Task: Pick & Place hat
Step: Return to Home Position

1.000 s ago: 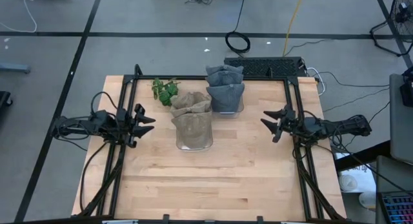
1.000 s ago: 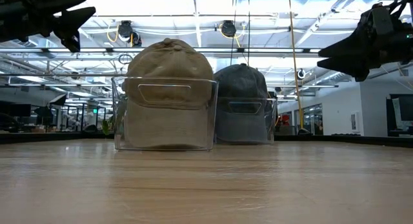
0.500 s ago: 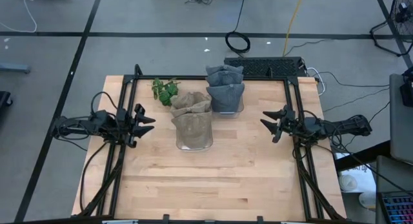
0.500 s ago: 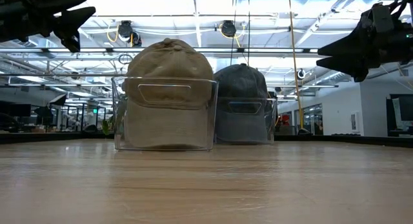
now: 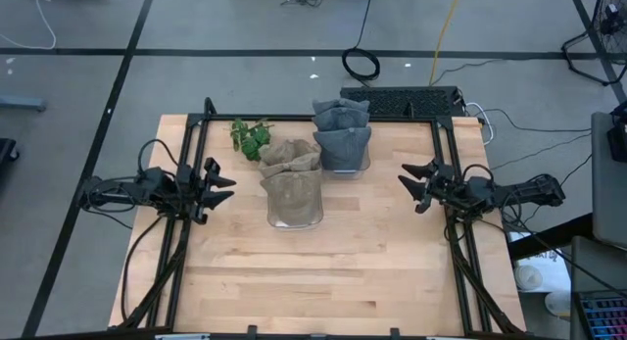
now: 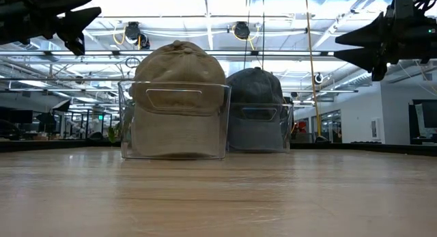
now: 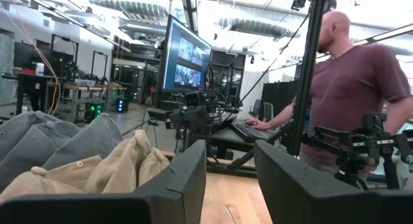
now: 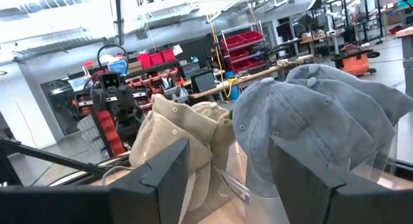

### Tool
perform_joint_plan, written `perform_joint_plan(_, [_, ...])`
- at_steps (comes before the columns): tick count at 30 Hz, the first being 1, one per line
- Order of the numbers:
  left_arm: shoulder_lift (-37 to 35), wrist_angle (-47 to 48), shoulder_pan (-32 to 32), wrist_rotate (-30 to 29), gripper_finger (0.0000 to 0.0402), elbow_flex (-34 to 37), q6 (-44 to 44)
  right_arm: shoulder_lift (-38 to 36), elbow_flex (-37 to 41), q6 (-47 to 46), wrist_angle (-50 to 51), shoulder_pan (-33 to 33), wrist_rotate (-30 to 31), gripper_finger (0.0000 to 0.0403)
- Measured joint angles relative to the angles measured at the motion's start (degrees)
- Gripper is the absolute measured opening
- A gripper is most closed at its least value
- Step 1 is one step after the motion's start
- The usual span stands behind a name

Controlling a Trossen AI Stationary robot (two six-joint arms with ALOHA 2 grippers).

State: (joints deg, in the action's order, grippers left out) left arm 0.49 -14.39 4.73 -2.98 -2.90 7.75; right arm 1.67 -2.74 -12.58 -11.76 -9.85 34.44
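Brown caps [image 5: 290,167], tan, stacked in clear bin [image 5: 296,222], left gripper [image 5: 226,182], right gripper [image 5: 407,184], fingers apart

My wooden table [image 5: 323,271] is pale butcher-block, with its planks running side to side. Two transparent bins stand directly on it, in the far half. The left bin [image 5: 295,222], piled with brown caps [image 5: 290,166], sits near the middle. The right bin [image 5: 345,170], piled with grey caps [image 5: 341,120], stands just behind and beside it; they may touch at a corner, though I can't be sure. A green leafy sprig [image 5: 250,136] lies near the far left corner. Black frame rails [image 5: 182,244] run along both sides.
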Motion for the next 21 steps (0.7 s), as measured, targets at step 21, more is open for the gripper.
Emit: perform_joint_plan(21, [0.0,0.0,0.0,0.02,0.0137,0.0,-0.02,0.0,0.02,0.0,-0.23,0.0,0.0,0.0196])
